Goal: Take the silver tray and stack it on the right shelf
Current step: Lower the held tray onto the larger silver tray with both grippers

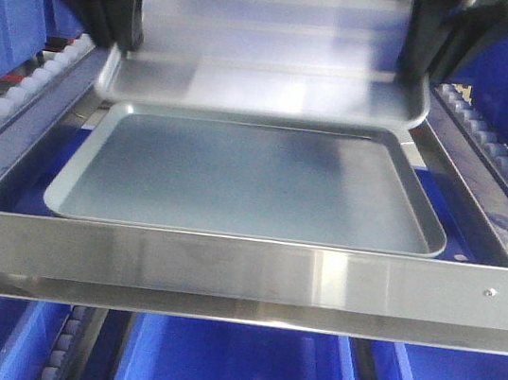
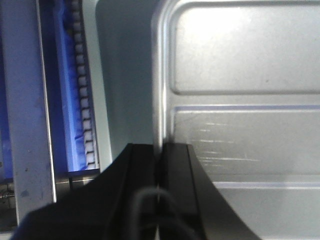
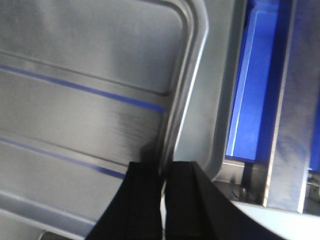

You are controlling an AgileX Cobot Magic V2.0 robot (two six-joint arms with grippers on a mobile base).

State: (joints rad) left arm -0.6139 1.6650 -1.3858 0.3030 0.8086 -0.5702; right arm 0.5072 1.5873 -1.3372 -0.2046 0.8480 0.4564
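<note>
- The left gripper (image 2: 160, 149) has its jaws clamped on the left rim of the tray (image 1: 272, 69), one jaw inside the rim and one outside.
- The right gripper (image 3: 164, 169) has its jaws clamped on the right rim in the same way.
- In the front view, both black grippers enter from the top edge, at about the same height, with the tray between them.

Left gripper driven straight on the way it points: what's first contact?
The left gripper is shut on the rim of the silver tray, so that tray moves with it. First thing beyond is probably the bigger grey tray lying underneath, near its left side; the gap is hard to judge.
</note>
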